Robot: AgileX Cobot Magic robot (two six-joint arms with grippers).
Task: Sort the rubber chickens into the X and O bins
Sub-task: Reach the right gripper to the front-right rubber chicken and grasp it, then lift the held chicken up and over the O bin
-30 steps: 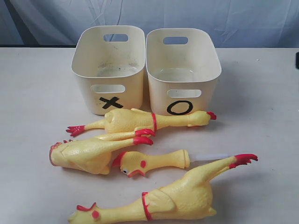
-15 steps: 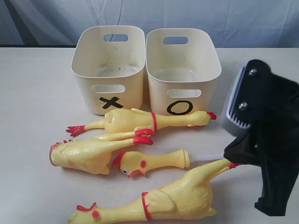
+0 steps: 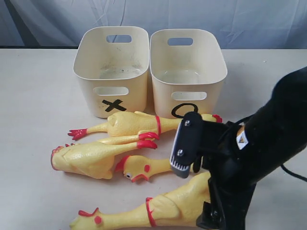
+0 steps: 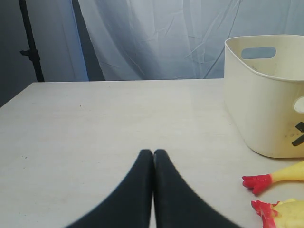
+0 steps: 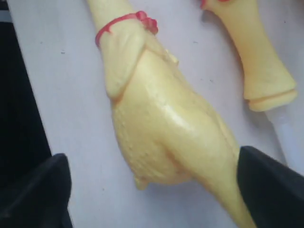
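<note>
The X bin point(image 3: 135, 96) and the O bin point(image 3: 163, 98) stand side by side at the back, both holding nothing. Three long rubber chickens lie in front of them: one point(image 3: 136, 124) just before the bins, one point(image 3: 88, 158) at the left, one point(image 3: 160, 208) nearest. The short head-and-neck piece point(image 3: 146, 166) lies between them. My right gripper point(image 3: 194, 187) hangs open over the nearest chicken point(image 5: 166, 128), its fingers on either side of the body's rear and starting to close. My left gripper point(image 4: 153, 153) is shut on nothing, well above the table left of the X bin point(image 4: 266, 95).
The right arm's black body point(image 3: 268, 139) hides the nearest chicken's legs, the white tube and part of the O mark. Red chicken feet point(image 4: 258, 182) lie near the left gripper. A pale curtain point(image 3: 192, 14) hangs behind the table.
The right arm has swung in from the right edge and leftward, coming down over the nearest chicken's rear. The chickens and bins have not moved.
</note>
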